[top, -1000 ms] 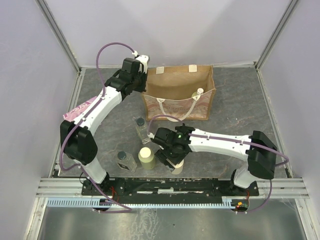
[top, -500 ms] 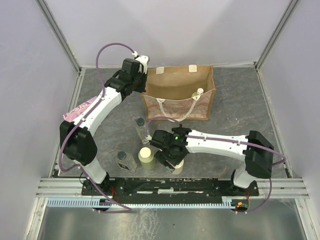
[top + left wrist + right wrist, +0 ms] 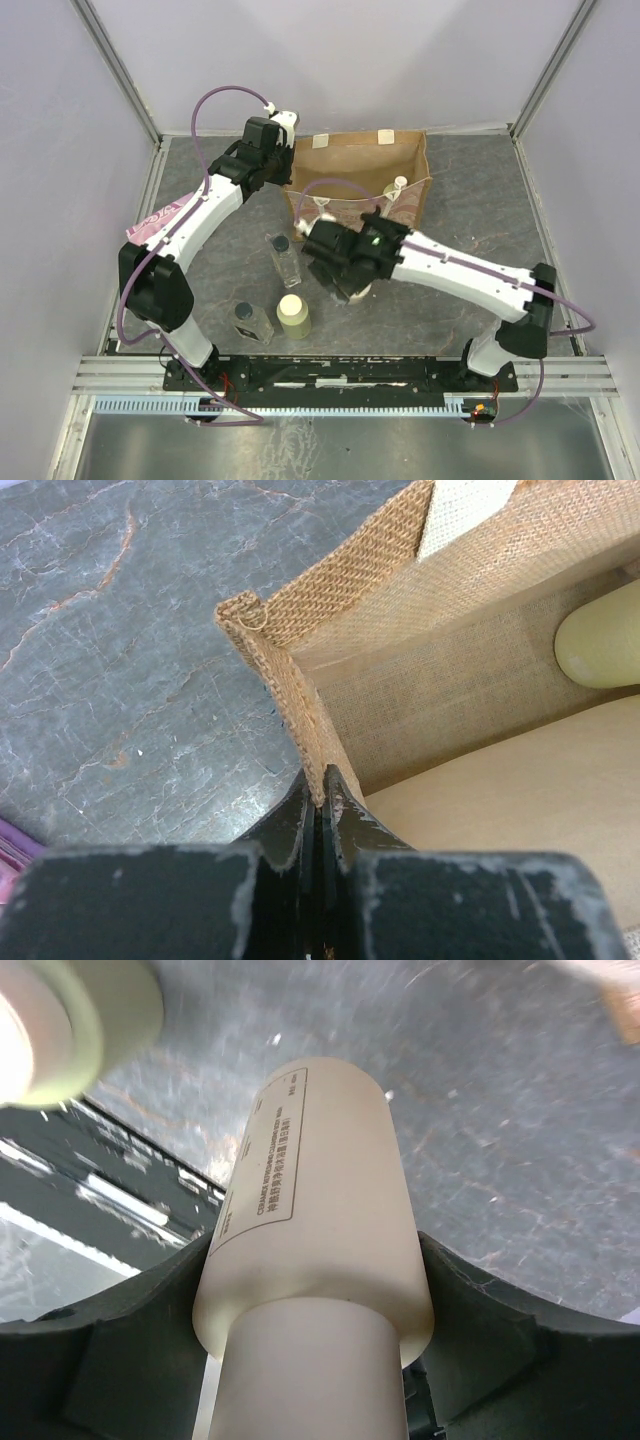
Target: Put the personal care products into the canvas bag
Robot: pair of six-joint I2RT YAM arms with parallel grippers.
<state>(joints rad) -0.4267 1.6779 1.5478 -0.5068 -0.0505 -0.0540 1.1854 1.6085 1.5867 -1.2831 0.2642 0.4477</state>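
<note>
Grey table (image 3: 480,200) is occupied at the back by the canvas bag (image 3: 345,160), its left rim corner pinched in the left gripper (image 3: 322,785). Just nearward, a pale bottle (image 3: 320,1210) is clasped lengthwise by the right gripper (image 3: 348,275), the bag's mouth lying beyond.

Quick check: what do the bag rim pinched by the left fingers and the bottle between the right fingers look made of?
The canvas bag: coarse woven fabric, jute-like, matte; the open weave and rolled corner show. The bottle: probably smooth opaque plastic, cream with a slight sheen and printed text.
</note>
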